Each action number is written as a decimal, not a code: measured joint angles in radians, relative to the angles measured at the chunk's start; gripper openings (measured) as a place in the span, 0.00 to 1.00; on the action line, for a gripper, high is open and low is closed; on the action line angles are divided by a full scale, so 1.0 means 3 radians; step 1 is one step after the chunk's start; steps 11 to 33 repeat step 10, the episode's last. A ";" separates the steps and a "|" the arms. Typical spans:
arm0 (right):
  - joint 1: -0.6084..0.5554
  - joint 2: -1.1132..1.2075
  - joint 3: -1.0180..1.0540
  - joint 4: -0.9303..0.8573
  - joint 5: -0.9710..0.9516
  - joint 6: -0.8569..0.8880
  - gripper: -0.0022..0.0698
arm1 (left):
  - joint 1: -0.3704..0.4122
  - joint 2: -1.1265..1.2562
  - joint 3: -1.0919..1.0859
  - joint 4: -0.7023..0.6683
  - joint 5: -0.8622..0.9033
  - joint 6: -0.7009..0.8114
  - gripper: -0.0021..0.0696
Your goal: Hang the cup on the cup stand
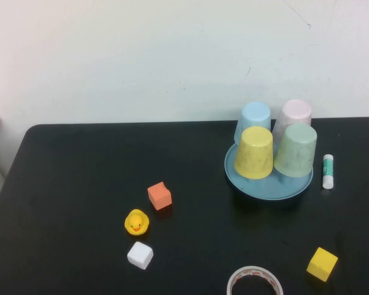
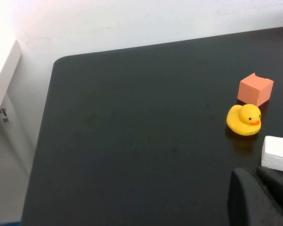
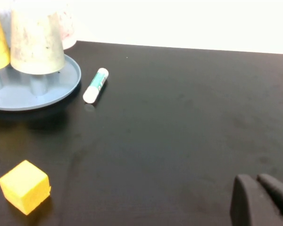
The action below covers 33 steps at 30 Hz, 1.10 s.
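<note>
The mint cup (image 1: 295, 150) sits inverted on the cup stand (image 1: 269, 185) at right of frame. Left pincer (image 2: 260, 195) and right pincer (image 3: 259, 200) (both fingers together) hover over the desk (image 1: 80, 184).

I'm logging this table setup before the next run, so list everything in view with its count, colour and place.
Pale mint-green plastic cup: one, upside down on the stand, front right.
Yellow plastic cup: one, upside down on the stand, front left.
Light blue plastic cup: one, on the stand, rear left.
Pale pink plastic cup: one, on the stand, rear right.
Round blue-teal cup stand: one, right of centre.
White and green glue stick: one, lying right of the stand.
Orange cube: one, centre-left.
Yellow rubber duck: one, beside the orange cube.
White cube: one, near the duck.
Yellow cube: one, near right.
Roll of tape: one, near edge.
Left gripper: near the white cube.
Right gripper: above bare tabletop.
</note>
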<state>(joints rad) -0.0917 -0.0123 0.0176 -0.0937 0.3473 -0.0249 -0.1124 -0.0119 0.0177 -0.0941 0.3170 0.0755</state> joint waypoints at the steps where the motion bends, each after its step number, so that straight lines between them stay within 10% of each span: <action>1: 0.0000 0.0000 0.0000 0.0000 0.0000 0.0005 0.03 | 0.0000 0.0000 0.0000 0.0000 0.0000 0.0000 0.03; 33: 0.0000 0.0000 0.0000 0.0005 0.0000 0.0033 0.03 | 0.0000 0.0000 0.0000 0.0000 0.0000 -0.0006 0.03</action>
